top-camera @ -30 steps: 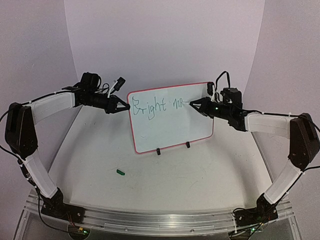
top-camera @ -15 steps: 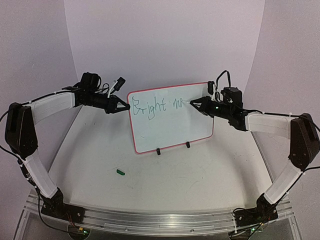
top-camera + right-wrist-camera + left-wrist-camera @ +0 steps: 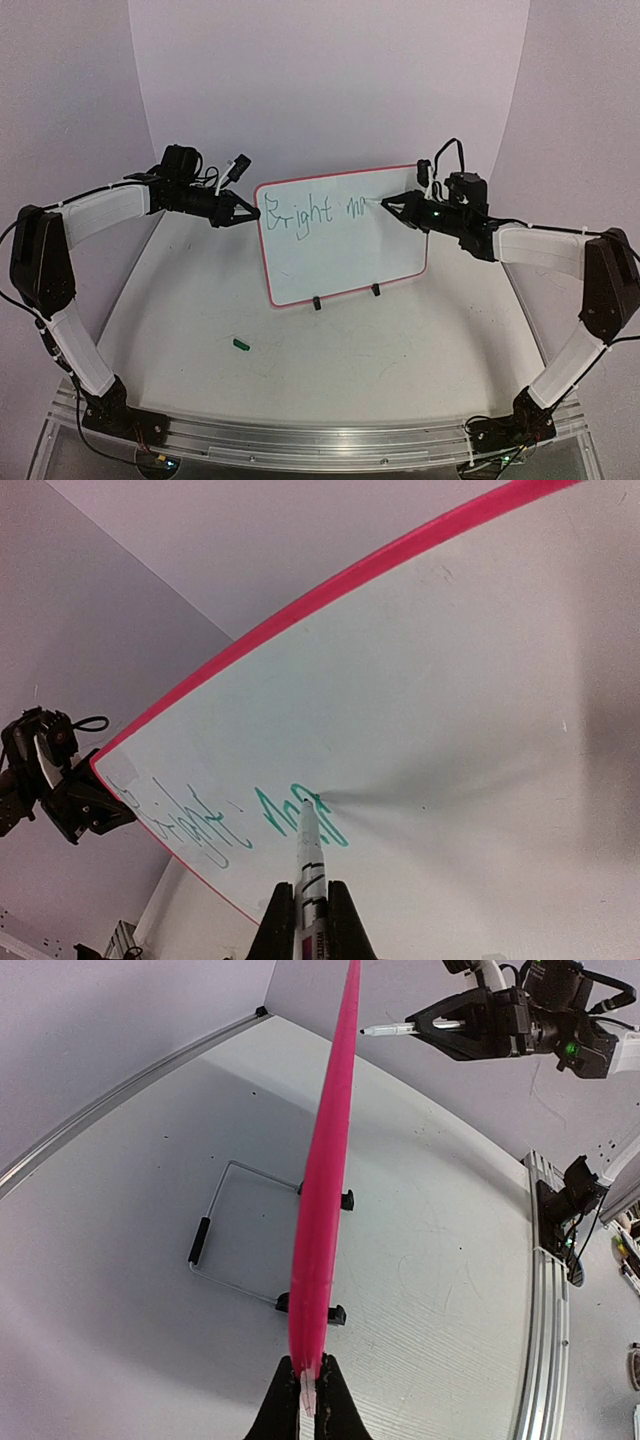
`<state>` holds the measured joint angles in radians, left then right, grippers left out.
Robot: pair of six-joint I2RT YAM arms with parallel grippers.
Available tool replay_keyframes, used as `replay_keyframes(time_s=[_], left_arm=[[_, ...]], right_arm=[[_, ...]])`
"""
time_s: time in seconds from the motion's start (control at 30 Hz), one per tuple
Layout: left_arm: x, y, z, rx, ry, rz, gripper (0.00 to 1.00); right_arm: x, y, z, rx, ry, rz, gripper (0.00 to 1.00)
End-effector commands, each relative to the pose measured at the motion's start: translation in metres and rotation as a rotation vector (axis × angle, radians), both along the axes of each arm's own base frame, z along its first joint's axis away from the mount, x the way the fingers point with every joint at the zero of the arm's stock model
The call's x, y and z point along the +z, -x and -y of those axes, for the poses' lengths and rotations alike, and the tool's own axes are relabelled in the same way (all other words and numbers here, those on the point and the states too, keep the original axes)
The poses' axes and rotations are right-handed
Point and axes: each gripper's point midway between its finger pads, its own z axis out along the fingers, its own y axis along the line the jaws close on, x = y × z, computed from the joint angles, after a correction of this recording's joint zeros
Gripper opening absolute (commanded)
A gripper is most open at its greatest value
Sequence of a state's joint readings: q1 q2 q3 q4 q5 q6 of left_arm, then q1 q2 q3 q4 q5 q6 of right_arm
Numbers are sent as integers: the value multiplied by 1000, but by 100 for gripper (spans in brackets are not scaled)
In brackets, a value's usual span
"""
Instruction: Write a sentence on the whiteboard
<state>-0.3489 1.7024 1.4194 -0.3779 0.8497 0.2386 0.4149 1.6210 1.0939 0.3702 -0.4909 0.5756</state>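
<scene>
The whiteboard (image 3: pixel 345 255) stands upright on its two black clip feet mid-table, with green writing (image 3: pixel 300 212) along its top. My left gripper (image 3: pixel 250 213) is shut on the board's left pink rim; in the left wrist view the rim (image 3: pixel 325 1210) runs edge-on from between the jaws of that gripper (image 3: pixel 308 1385). My right gripper (image 3: pixel 397 207) is shut on a white marker (image 3: pixel 312 855), whose tip touches the board (image 3: pixel 470 710) at the end of the last green letters. The right gripper (image 3: pixel 310 912) holds the marker by its barrel.
A small green cap (image 3: pixel 240 344) lies on the table in front of the board, to the left. A wire stand (image 3: pixel 215 1250) props the board from behind. An aluminium rail (image 3: pixel 300 440) runs along the near edge. Curved backdrop walls close in at the back and sides.
My right gripper with the marker has risen slightly along the board. The left arm and the whiteboard have stayed put.
</scene>
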Motion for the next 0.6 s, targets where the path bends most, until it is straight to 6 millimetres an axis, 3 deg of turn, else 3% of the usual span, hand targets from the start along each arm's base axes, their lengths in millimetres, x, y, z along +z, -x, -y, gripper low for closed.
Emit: replay_keyframes(time_s=[0.0, 0.57], left_arm=[[12, 10, 3, -17, -12, 15, 0], [8, 14, 8, -27, -22, 8, 0]], right_arm=[[48, 18, 2, 45, -32, 116, 0], [41, 49, 13, 107, 9, 94, 0]])
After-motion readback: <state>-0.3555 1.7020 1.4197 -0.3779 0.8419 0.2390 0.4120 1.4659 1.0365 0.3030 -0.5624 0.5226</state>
